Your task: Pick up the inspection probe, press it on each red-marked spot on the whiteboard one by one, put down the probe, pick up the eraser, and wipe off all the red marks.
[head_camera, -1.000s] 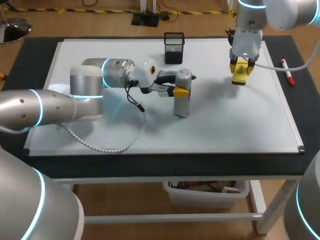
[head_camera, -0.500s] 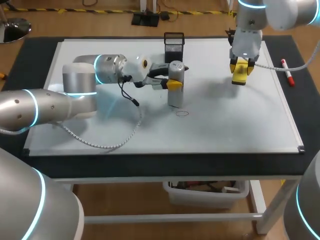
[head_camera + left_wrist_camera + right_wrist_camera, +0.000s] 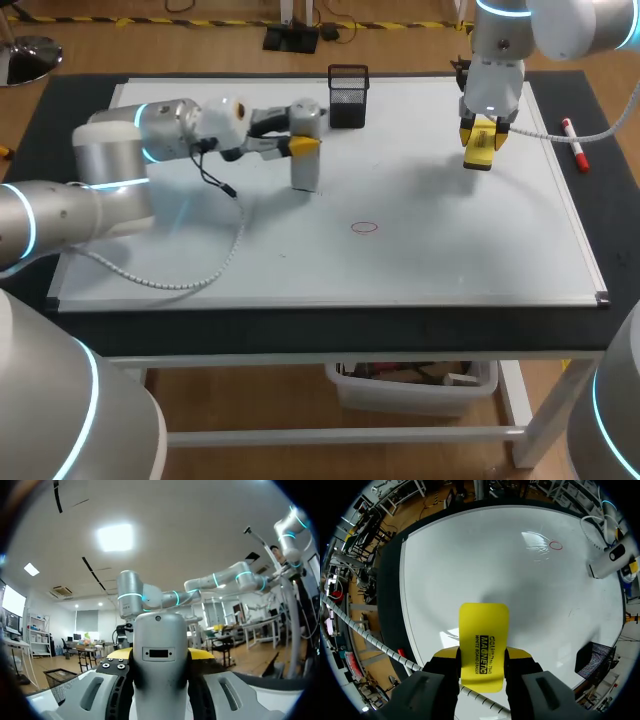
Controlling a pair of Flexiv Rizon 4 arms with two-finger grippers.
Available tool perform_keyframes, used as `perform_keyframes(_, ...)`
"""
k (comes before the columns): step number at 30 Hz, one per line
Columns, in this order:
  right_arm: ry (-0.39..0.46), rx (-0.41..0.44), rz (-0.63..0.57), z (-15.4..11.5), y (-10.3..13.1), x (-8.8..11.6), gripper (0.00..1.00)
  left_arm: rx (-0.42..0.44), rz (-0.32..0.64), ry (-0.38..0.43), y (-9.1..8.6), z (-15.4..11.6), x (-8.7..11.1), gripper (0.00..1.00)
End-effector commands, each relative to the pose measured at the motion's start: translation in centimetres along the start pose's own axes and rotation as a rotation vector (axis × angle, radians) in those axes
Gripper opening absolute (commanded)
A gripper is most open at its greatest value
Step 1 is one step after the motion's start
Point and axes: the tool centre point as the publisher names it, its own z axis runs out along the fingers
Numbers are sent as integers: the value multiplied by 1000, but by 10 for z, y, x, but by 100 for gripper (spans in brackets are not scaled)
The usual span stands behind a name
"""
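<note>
- Left gripper (image 3: pixel 300 143), upper middle of the head view, is clamped on the inspection probe (image 3: pixel 306 165). The probe is upright, with its foot at the whiteboard (image 3: pixel 450 260). I can't tell if it's touching.
- The probe is near the black mesh holder (image 3: pixel 347 95) and well apart from the only red mark (image 3: pixel 365 227) I can see, at frame centre.
- Right gripper (image 3: pixel 480 135), upper right, grips the yellow eraser (image 3: pixel 480 152) above the whiteboard, well apart from the mark.
- A red pen (image 3: pixel 573 145) lies on the tabletop (image 3: pixel 615 210), just off the whiteboard's right edge.
- Step, my guess: the probe is being carried left, away from the mark, so this looks like the move-clear stage.
- Next move: keep the left fingers closed on the probe and carry it further left. Then bring the eraser down and left onto the mark, flat face down, and wipe.
</note>
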Motion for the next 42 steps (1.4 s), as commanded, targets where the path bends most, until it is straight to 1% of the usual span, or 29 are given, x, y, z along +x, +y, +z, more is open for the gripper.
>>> perform_keyframes(1, 2, 2, -2, -1, 0, 1, 0, -48, 4, -81, -15, -19, 6, 0)
perform_keyframes(9, 2, 2, -2, -1, 0, 1, 0, -59, -5, -148, -22, -51, -3, 0)
perform_keyframes(19, 2, 2, -2, -1, 0, 1, 0, -84, -6, -216, -34, -87, -21, 0)
perform_keyframes(29, 2, 2, -2, -1, 0, 1, 0, -80, -2, -250, -39, -106, -27, 0)
perform_keyframes(35, 2, 2, -2, -1, 0, 1, 0, -57, -3, -276, -41, -118, -21, 0)
perform_keyframes(42, 2, 2, -2, -1, 0, 1, 0, -57, -3, -276, -41, -118, -21, 0)
